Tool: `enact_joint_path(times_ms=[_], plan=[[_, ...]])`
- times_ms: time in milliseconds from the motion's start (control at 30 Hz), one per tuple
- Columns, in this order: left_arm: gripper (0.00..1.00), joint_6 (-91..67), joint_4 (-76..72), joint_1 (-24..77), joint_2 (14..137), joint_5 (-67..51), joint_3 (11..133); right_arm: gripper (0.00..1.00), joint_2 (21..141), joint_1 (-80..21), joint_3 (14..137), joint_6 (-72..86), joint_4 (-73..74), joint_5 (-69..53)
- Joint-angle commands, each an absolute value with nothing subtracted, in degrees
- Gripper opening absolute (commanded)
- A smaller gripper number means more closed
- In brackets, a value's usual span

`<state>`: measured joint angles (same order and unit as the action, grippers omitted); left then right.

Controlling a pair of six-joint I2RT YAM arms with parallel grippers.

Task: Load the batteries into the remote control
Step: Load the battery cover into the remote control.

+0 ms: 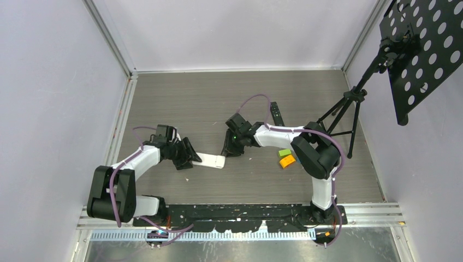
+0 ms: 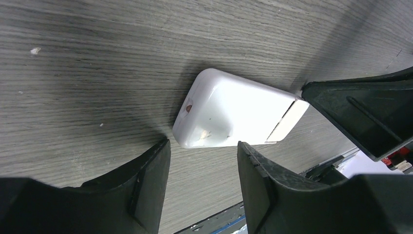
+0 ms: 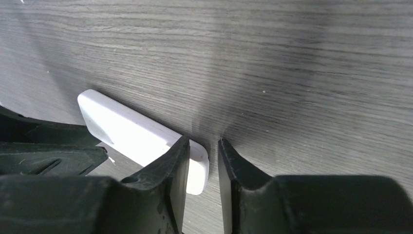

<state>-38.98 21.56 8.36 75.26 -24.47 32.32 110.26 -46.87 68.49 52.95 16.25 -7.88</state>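
A white remote control point(image 1: 211, 161) lies flat on the grey wood-grain table between my two grippers. In the left wrist view its rounded end point(image 2: 229, 114) sits just beyond my left gripper point(image 2: 202, 146), which is open with only table between the fingers. A seam crosses the remote near its far end. My right gripper point(image 3: 203, 142) is at the remote's other end point(image 3: 141, 136), open by a narrow gap. One finger point(image 3: 170, 165) is over the remote's corner and the other is past its end. No batteries are in view.
A black remote point(image 1: 277, 114) lies at the back right of the table. A green block point(image 1: 284, 153) and an orange block point(image 1: 288, 161) sit beside the right arm. A black tripod stand point(image 1: 349, 112) carrying a perforated board point(image 1: 426, 49) stands at the right wall.
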Motion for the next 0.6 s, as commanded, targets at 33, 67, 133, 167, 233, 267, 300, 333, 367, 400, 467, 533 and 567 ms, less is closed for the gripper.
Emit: enact_joint_path(times_ms=[33,67,133,167,233,267,300,333,367,400,467,533,567], plan=[[0.54,-38.5,21.3,8.3,75.8,-23.2,31.7,0.41,108.0,-47.2,68.5,53.3,14.7,-6.8],[0.54,-38.2,21.5,8.3,75.8,-22.8,31.8,0.44,107.6,-47.2,68.5,53.3,14.7,-6.3],[0.54,-37.7,22.0,8.3,76.0,-22.2,32.3,0.50,106.8,-47.2,68.3,53.4,14.6,-5.4],[0.54,-37.3,22.3,8.3,76.1,-22.0,32.4,0.53,106.2,-47.2,67.9,53.5,14.5,-5.0],[0.55,-36.9,22.4,8.3,76.2,-21.7,32.7,0.55,105.6,-47.2,67.2,53.5,14.0,-5.1],[0.56,-36.8,22.5,8.3,76.2,-21.6,32.8,0.55,105.4,-47.2,66.9,53.6,13.8,-5.4],[0.56,-36.7,22.5,8.3,76.2,-21.6,32.8,0.56,105.5,-47.2,66.7,53.6,13.8,-6.0],[0.56,-36.6,22.5,8.3,76.2,-21.6,32.8,0.56,105.7,-47.2,66.6,53.8,13.9,-6.5],[0.56,-36.5,22.5,8.3,76.3,-21.7,32.9,0.55,105.8,-47.3,66.3,54.0,13.8,-7.0],[0.56,-36.4,22.5,8.3,76.3,-21.7,32.8,0.54,106.0,-47.3,66.1,54.3,13.6,-7.5],[0.56,-36.2,22.6,8.3,76.2,-21.7,32.8,0.50,106.3,-47.3,65.7,54.9,13.3,-8.1],[0.56,-36.2,22.5,8.3,76.3,-21.7,32.7,0.47,106.3,-47.4,65.3,55.6,12.6,-8.8],[0.56,-36.2,22.5,8.3,76.4,-21.8,32.6,0.47,106.3,-47.4,65.0,56.0,12.1,-9.3]])
